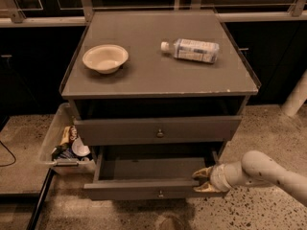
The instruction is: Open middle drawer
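The middle drawer (144,188) is a wide grey drawer with a small round knob (160,193). It stands pulled out toward me, and its inside floor (148,169) looks bare. My gripper (202,180) is at the right end of the drawer's front panel. One yellowish fingertip (203,172) is behind the panel's top edge and the other is in front of it, closed on the panel. The upper grey drawer (158,130) with its knob sits above, nearly closed. Anything below the open drawer is hidden.
On the cabinet top (144,75) are a cream bowl (105,58) and a lying water bottle (191,50). A clear bin (62,145) of snacks stands at the cabinet's left. A white post (296,97) stands at right. A cable (7,152) lies on the speckled floor.
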Tool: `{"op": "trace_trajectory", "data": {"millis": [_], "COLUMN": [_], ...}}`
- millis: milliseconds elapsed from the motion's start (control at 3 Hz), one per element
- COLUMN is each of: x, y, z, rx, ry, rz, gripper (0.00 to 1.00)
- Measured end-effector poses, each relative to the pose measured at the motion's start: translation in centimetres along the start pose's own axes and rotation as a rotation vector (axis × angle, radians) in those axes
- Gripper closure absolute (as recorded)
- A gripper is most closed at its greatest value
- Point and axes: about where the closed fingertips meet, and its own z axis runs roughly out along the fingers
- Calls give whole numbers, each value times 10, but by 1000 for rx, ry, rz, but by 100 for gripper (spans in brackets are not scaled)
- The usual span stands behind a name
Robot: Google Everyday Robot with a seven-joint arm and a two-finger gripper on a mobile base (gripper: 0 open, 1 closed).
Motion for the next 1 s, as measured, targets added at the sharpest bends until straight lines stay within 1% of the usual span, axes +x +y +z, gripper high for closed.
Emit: {"op": "trace_trajectory", "data": {"millis": [667,1000], "x": [1,10], "y": [4,35], "z": [3,13], "rx": [-10,-54], "ry": [-6,-39], "rz": [-1,32], "gripper": [38,14]}}
